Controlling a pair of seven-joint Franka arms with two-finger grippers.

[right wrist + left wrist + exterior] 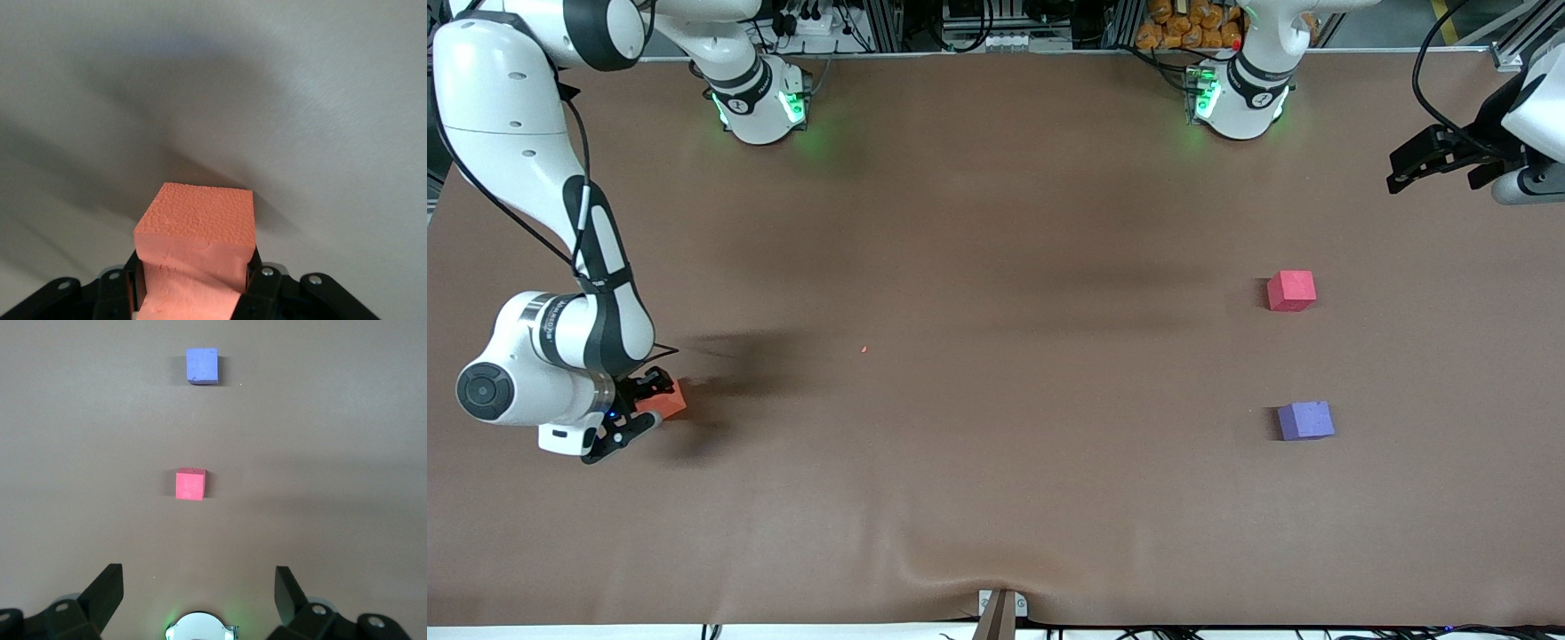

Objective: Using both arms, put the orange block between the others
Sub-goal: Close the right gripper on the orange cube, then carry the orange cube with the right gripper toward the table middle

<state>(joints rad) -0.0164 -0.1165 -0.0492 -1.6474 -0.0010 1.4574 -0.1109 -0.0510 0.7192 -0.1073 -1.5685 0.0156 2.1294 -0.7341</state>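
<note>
The orange block (667,399) (197,253) sits at the right arm's end of the table, squeezed between the fingers of my right gripper (640,404) (193,290), which is shut on it; the foam is pinched in at its sides. The pinkish-red cube (1291,291) (190,484) and the purple-blue cube (1305,420) (201,366) lie apart toward the left arm's end, the purple-blue one nearer the front camera. My left gripper (1436,160) (199,593) waits open and empty above the table's edge at that end.
Both green-lit arm bases (760,98) (1236,93) stand along the table's back edge. A small bracket (1000,609) sits at the middle of the front edge, where the brown cover (978,356) is wrinkled.
</note>
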